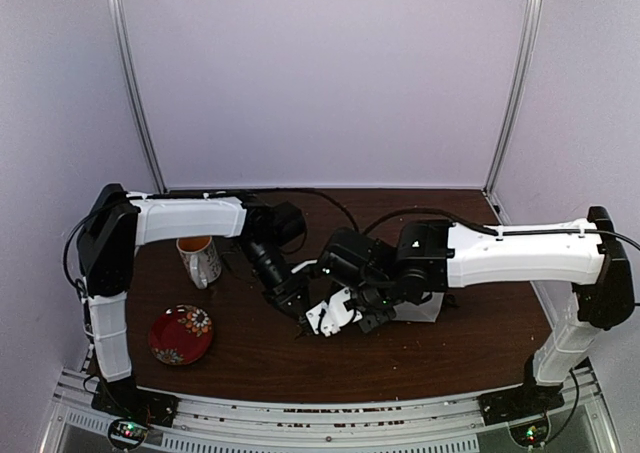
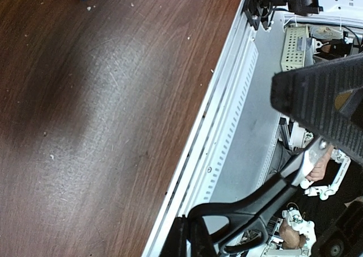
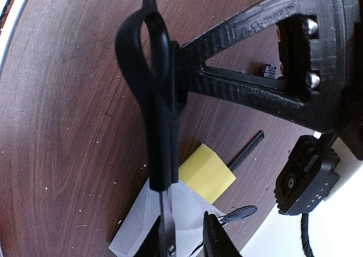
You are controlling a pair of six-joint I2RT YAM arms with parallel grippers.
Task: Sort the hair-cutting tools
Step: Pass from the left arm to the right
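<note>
The left gripper (image 1: 300,320), clamped tight, pinches the scissors (image 3: 152,104) by the blade. The right gripper (image 1: 368,318) touches their handle; whether it grips, I cannot tell.

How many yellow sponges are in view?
1: the yellow sponge lies on the table against the white pouch, in the right wrist view. Others may be hidden.

Left arm (image 1: 190,218), right arm (image 1: 520,253): white shells, black joints, external black cables (image 1: 420,211). Right finger (image 3: 244,85): ribbed black, two silver screws (image 3: 309,25).
</note>
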